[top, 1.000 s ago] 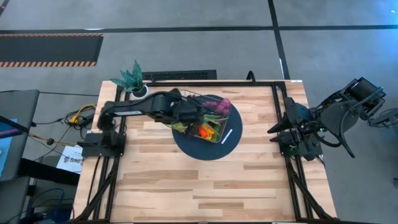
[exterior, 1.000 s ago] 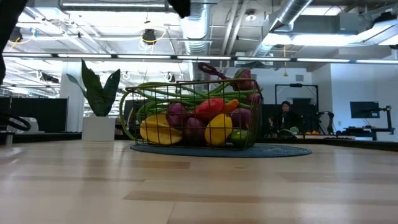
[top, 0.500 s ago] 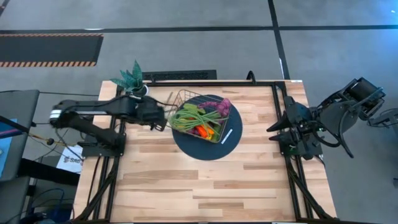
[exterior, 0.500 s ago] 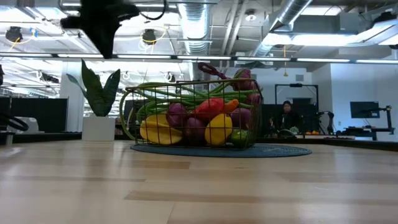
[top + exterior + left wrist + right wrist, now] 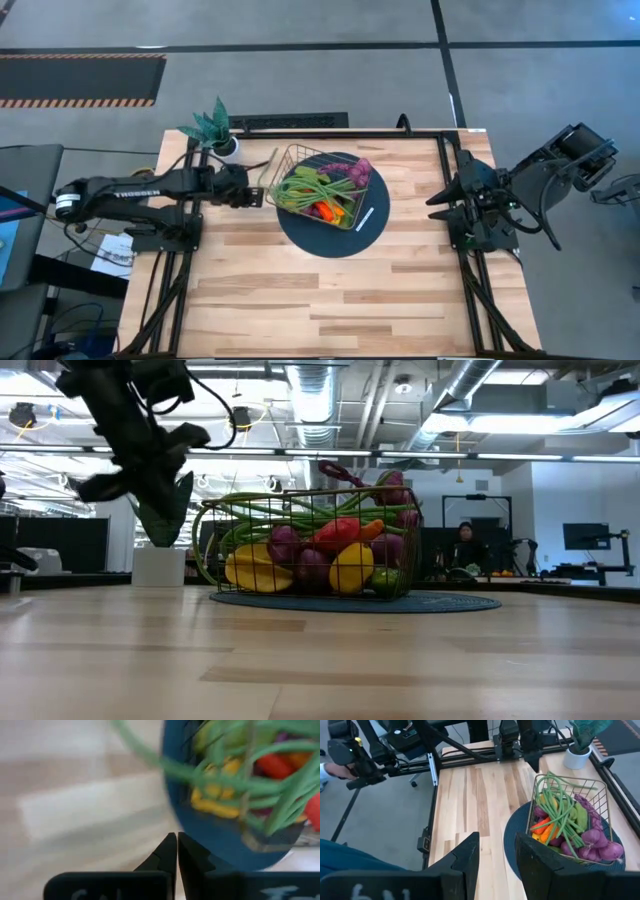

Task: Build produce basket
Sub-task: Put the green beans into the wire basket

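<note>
Wire basket (image 5: 323, 188) full of produce (image 5: 318, 196). Left gripper (image 5: 258, 195) just beside, fingers closed, empty; right gripper (image 5: 437, 207) parked, part open. Best withdrawn wide of overhanging beans (image 5: 305, 190).

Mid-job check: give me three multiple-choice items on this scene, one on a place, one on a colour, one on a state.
1. Where does the basket stand?
A. on the round mat
B. on bare wood
C. on the floor

2. What colour is the mat?
A. red
B. dark blue
C. white

3. How is the left pincer?
A. shut on a bean
B. wide open
C. shut, holding nothing

Answers:
1. A, the high view shows the basket mostly on the mat's disc.
2. B, its bare rim is dark blue.
3. C, the left wrist view shows its fingers together, short of the produce.
</note>
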`<state>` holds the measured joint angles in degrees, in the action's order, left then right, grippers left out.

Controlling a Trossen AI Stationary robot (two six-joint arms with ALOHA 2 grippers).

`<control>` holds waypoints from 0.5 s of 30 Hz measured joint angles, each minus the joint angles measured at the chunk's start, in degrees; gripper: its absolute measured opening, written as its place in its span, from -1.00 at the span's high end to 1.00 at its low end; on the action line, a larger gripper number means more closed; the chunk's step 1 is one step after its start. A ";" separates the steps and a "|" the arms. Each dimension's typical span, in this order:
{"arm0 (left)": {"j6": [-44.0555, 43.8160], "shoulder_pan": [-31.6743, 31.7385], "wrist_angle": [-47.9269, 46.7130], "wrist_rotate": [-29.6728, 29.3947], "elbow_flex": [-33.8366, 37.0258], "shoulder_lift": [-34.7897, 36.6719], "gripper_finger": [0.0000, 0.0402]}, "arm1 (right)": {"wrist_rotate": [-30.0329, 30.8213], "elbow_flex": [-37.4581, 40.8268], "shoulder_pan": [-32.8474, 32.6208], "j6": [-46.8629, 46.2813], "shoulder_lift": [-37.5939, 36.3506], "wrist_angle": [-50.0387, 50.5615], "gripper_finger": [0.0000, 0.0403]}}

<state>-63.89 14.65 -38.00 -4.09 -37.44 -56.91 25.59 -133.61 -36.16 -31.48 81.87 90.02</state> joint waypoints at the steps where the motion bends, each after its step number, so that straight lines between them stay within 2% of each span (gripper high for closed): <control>1: 1.30 0.00 2.07 -1.08 0.48 -0.05 0.99 | -0.01 0.00 0.00 -0.01 0.00 -0.02 0.29; 8: 19.01 -1.48 9.37 -7.27 1.37 -0.43 0.99 | -0.03 0.01 -0.02 -2.12 0.00 -0.04 0.29; 15: 29.66 -2.33 6.10 -10.19 1.37 -0.43 0.99 | -0.03 0.01 -0.02 -3.17 0.00 -0.17 0.29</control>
<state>-34.23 12.32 -31.91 -14.27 -36.07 -57.34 25.56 -133.60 -36.18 -34.65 81.87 89.85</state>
